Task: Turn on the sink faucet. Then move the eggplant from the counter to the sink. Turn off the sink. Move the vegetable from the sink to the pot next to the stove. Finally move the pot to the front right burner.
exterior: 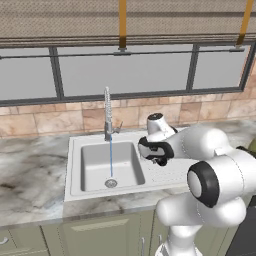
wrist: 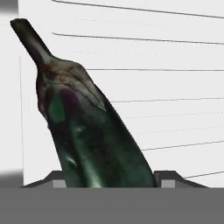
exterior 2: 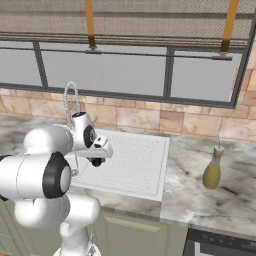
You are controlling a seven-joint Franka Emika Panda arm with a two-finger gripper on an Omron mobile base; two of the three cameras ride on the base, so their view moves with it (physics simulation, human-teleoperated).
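Dark purple-black, the eggplant (wrist: 87, 131) stood gripped between the two fingertips of the pincer (wrist: 107, 180), its stem end pointing up and away in the hand view, jaws held fairly wide around its body. The pincer (exterior: 161, 161) hung above the dotted drainboard of the sink (exterior: 75, 170), just right of the basin. A thin stream ran from the sink faucet (exterior: 107, 115) to the drain. An olive-yellow bottle (exterior 2: 212, 170) stood on the marble tabletop (exterior 2: 220, 200).
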